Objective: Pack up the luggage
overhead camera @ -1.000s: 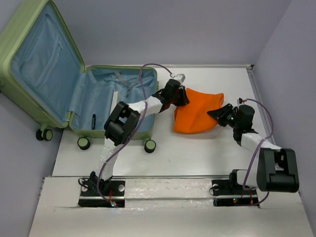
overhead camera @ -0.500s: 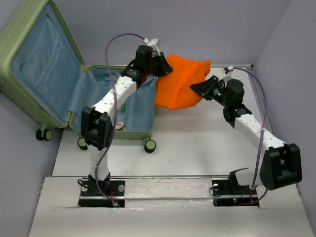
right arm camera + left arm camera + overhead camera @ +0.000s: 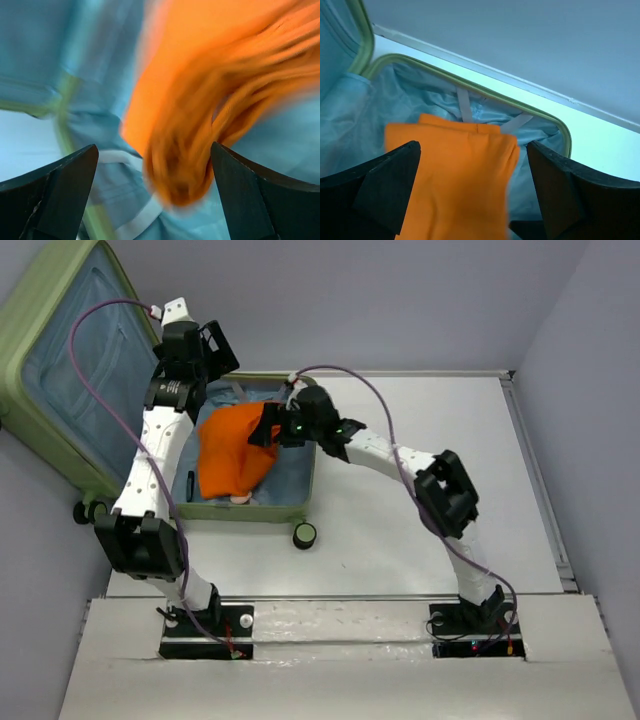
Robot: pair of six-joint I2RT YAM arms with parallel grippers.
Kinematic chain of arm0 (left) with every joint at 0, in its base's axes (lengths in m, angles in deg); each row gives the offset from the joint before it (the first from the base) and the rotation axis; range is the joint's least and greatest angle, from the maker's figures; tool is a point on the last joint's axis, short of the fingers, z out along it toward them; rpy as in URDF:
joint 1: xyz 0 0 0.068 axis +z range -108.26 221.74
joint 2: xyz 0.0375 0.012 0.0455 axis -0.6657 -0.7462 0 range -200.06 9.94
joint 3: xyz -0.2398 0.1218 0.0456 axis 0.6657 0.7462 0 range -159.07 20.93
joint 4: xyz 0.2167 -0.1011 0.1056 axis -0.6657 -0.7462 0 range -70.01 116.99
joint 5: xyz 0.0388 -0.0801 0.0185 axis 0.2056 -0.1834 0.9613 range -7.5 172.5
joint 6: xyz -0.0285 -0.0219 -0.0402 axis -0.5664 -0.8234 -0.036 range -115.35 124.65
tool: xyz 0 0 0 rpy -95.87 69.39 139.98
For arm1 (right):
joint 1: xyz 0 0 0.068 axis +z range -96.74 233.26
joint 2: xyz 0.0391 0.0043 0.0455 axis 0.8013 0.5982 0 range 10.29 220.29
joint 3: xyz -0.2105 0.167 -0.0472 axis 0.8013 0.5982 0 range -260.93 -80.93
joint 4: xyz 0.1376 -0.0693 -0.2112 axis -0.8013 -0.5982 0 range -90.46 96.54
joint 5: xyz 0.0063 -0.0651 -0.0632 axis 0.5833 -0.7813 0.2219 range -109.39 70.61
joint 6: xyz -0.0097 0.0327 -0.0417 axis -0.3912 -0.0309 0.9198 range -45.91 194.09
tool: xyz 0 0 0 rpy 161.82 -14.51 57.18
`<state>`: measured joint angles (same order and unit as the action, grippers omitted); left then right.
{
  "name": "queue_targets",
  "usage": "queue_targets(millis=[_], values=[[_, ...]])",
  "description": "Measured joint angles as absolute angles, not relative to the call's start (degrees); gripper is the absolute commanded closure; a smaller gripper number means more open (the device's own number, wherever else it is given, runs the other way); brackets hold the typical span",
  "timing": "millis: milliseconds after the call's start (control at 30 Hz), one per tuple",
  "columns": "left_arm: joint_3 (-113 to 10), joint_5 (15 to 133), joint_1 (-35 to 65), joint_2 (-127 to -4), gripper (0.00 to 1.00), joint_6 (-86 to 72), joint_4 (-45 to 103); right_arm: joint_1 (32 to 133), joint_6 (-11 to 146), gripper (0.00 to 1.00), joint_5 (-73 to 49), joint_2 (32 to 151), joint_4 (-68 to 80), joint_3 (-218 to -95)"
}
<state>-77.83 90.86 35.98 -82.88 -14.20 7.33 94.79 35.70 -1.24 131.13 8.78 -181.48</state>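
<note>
Luggage (image 3: 80,390) sitting open at 10 o'clock part of worktop (image 3: 420,530): base half lying flat, lid half leaning up toward 10 o'clock, blue lining showing. Orange cloth (image 3: 232,450) lying crumpled inside base half, reaching toward its 3 o'clock rim. Left fingers (image 3: 380,185) hanging over base at 11 o'clock of cloth, standing wide, gripping nothing. Right fingers (image 3: 55,195) reaching in over rim at 2 o'clock of cloth, also standing wide; cloth looking blurred between them, touching or not, cannot tell. Black wheel (image 3: 304,534) showing at 6 o'clock side of base.
</note>
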Motion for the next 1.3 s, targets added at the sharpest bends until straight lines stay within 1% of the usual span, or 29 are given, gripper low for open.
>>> queue_targets(millis=[100,233,300,367,467,600,667,700,767,800,867,933,967,1033,1100,1133,1200,1300], values=[[-75.6,94.7,33.4,-77.1,0.01,-12.6,7.0,98.4,40.2,0.0,-3.3,138.8,0.2,-189.5],[-70.3,97.2,28.7,-66.1,0.03,-11.3,8.0,100.3,43.8,0.0,-5.5,141.1,-8.1,-190.7],[-67.3,98.6,27.6,-58.6,0.07,-10.9,7.7,99.9,45.0,0.0,-6.7,140.3,-10.7,-190.7],[-62.3,102.2,27.8,-50.2,0.07,-10.8,9.4,99.7,45.8,0.0,-7.3,139.0,-11.2,-190.6],[-53.3,110.6,28.1,-37.2,0.1,-10.3,8.2,99.1,47.3,0.0,-7.7,134.0,-11.0,-188.3],[-45.1,122.2,28.4,-25.3,0.09,-10.2,7.8,99.1,48.8,0.0,-8.8,126.2,-10.7,-185.4],[-41.0,128.5,28.4,-22.6,0.09,-10.2,6.2,99.1,50.0,0.08,-9.7,121.4,-10.4,-183.3],[-39.4,131.4,28.4,-22.3,0.1,-10.4,4.6,99.1,50.8,0.25,-10.3,118.3,-10.1,-181.8],[-37.4,136.3,28.4,-23.2,0.11,-10.3,2.8,99.1,52.3,0.4,-11.0,113.9,-8.9,-178.9],[-36.5,138.6,28.4,-23.6,0.11,-9.8,2.7,99.1,52.7,0.54,-11.4,111.8,-8.4,-177.2],[-35.2,142.6,28.4,-24.4,0.11,-8.7,2.7,99.1,54.4,0.6,-11.6,108.5,-7.9,-174.0],[-34.3,145.1,29.1,-24.8,0.12,-6.3,4.5,99.1,55.3,0.69,-11.6,106.8,-6.5,-170.7],[-32.9,146.7,30.1,-24.9,0.12,-4.5,7.5,99.1,55.8,0.7,-11.6,106.0,-6.3,-168.5],[-30.2,149.0,33.4,-25.9,0.12,1.0,13.3,99.1,57.0,0.64,-10.7,105.0,-6.1,-164.1],[-30.0,149.4,37.0,-28.8,0.12,2.6,15.8,99.1,58.2,0.5,-10.3,104.4,-6.3,-160.4],[-30.1,149.2,39.9,-31.1,0.11,2.8,16.7,99.1,58.6,0.36,-10.2,104.1,-6.6,-158.4],[-30.7,148.2,44.7,-34.7,0.11,2.6,16.9,99.1,59.6,0.29,-10.2,103.5,-7.1,-155.8],[-32.1,147.8,48.6,-40.2,0.11,2.8,17.8,99.1,60.2,0.27,-9.9,102.0,-6.9,-154.1]])
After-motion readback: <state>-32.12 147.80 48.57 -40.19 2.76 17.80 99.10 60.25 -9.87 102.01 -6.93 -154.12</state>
